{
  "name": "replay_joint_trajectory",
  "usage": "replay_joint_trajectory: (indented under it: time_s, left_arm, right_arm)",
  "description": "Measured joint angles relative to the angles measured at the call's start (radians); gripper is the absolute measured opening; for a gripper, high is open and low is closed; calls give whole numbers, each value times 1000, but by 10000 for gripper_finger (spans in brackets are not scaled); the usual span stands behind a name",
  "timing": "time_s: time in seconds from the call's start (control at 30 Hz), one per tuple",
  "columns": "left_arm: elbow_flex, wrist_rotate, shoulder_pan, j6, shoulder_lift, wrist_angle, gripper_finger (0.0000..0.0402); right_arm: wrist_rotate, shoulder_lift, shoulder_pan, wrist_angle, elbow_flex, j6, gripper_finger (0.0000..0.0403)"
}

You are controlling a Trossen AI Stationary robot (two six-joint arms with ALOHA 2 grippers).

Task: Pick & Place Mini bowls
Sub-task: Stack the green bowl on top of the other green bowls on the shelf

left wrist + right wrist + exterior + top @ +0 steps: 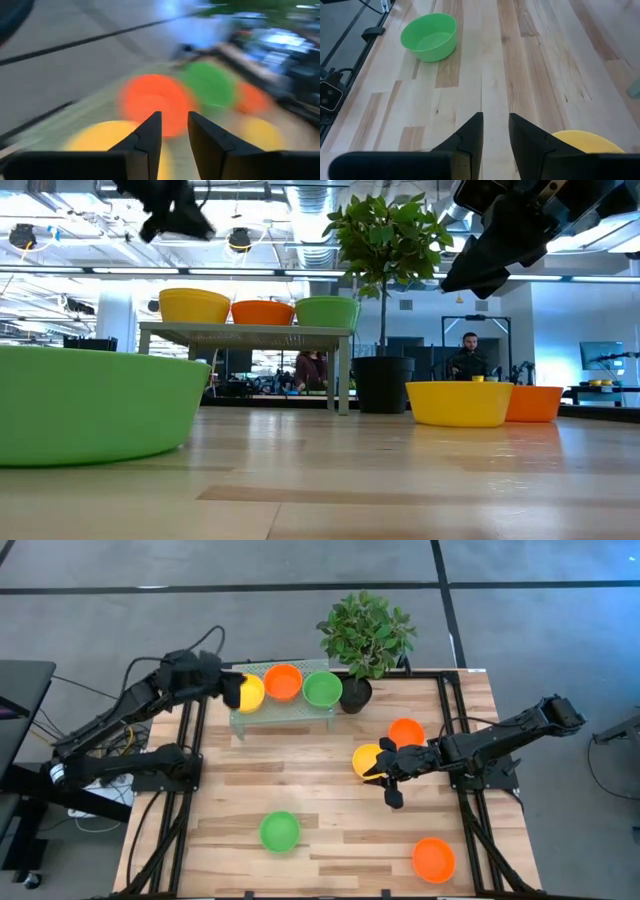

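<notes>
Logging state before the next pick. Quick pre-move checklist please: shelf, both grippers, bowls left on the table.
1. Shelf load: yellow bowl, orange bowl and green bowl sit side by side on it. Ok.
2. Left gripper over the shelf's yellow bowl, a gap between its fingers, nothing between them. Ok.
3. Right gripper above the table's yellow bowl, a narrow gap between its fingers, nothing between them. Ok.
4. Whether that gripper is centred on the bowl's rim: cannot tell.
5. Loose bowls: a green one and two orange ones, upright and apart. Ok.
</notes>
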Motion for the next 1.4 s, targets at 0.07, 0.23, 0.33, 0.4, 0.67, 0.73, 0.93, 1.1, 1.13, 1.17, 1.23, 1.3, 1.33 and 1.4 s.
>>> replay_joint_trajectory:
  time_s: [0.07, 0.23, 0.33, 0.4, 0.67, 0.73, 0.93, 1.1, 1.13, 1.17, 1.23, 1.3, 1.33, 1.4]
  left_arm:
    - [0, 77, -68, 9, -12, 14, 92]
    - [-44, 119, -295, 2, -9, 39, 90]
    - [-97, 120, -446, -34, 8, 81, 90]
    - [-134, 120, -543, -49, 22, 126, 89]
    - [-235, -2, -860, -53, 119, 306, 89]
    - [-252, -75, -905, -53, 142, 333, 89]
    - [-276, -231, -986, -53, 192, 385, 89]
    - [-276, -286, -998, -53, 213, 394, 89]
    - [-276, -287, -998, -53, 213, 396, 89]
    - [-276, -287, -997, -53, 213, 396, 89]
    - [-276, -282, -998, -60, 213, 395, 89]
    - [-276, -246, -999, -91, 218, 396, 89]
    - [-276, -217, -999, -102, 226, 395, 89]
    - [-276, -149, -999, -108, 258, 396, 90]
  right_arm:
    - [0, 0, 0, 4, 0, 0, 88]
    - [0, 0, 1, 26, 0, 9, 88]
    - [0, 0, 1, 37, 0, 34, 88]
    - [0, 0, 1, 41, 0, 56, 88]
    - [31, 60, 1, 219, -1, 12, 88]
    - [30, 108, 2, 318, -1, -60, 88]
    - [-22, 284, 8, 729, 3, -255, 88]
    - [-167, 442, 24, 853, 71, -287, 88]
    - [-179, 470, 31, 837, 93, -288, 88]
    - [-181, 498, 39, 814, 119, -291, 88]
    - [-181, 542, 50, 755, 176, -314, 88]
    - [-181, 566, 56, 666, 234, -339, 88]
    - [-181, 574, 56, 613, 265, -340, 88]
    - [-180, 576, 55, 499, 315, -335, 88]
